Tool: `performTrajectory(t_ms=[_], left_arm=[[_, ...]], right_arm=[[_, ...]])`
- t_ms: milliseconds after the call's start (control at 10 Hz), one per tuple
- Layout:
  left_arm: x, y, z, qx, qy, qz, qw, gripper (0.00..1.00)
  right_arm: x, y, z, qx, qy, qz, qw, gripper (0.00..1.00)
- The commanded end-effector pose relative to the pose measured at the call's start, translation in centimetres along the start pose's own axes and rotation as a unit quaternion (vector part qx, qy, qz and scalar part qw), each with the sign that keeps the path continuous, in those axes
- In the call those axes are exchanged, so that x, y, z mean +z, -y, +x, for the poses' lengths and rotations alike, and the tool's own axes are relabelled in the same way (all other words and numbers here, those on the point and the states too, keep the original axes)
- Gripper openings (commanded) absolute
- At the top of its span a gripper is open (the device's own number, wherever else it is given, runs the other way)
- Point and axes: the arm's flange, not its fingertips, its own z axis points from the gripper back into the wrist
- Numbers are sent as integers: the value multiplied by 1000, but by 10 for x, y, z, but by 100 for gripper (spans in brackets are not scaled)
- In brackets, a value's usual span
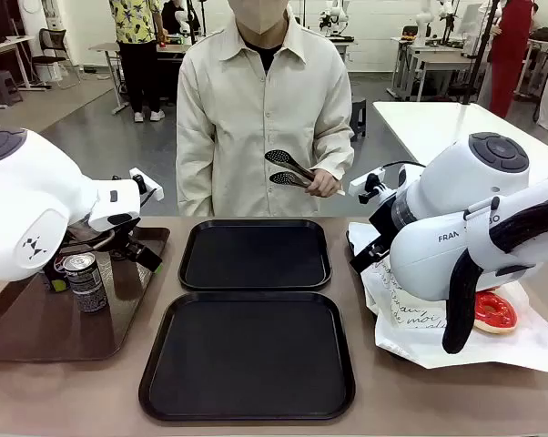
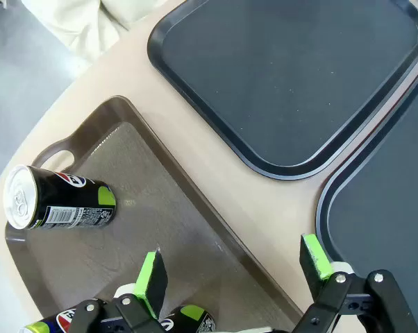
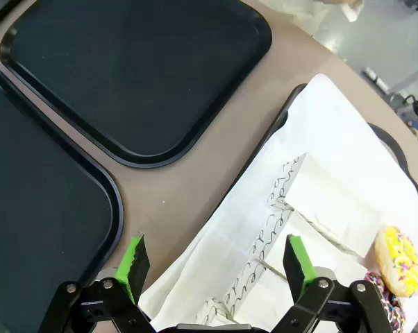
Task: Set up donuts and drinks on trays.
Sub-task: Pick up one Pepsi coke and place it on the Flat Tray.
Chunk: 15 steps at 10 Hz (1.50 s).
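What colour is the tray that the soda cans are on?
The tray is dark brown. The left wrist view shows it best.

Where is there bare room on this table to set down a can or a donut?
Wholly bare: the far black tray, before the person, and the near black tray, at the robot's edge. The brown tray, left, is free at its near end; cans crowd its far end. Sleeves and donuts crowd the white paper.

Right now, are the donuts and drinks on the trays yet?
Not yet. Both black trays are bare. The left gripper hangs open over the brown tray by the cans; the right gripper is open over the paper sleeves beside the donuts. Everything needs loading.
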Motion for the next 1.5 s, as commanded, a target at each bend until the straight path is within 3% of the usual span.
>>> performTrajectory(t_ms=[0, 1300, 1400], left_arm=[[0, 0, 0, 0, 0, 0, 1000, 100], [0, 0, 0, 0, 0, 0, 1000, 100], [45, 14, -7, -50, -16, 3, 999, 100]], right_arm=[[0, 0, 0, 0, 0, 0, 1000, 100], [0, 0, 0, 0, 0, 0, 1000, 100], [30, -18, -3, 37, -25, -14, 999, 100]])
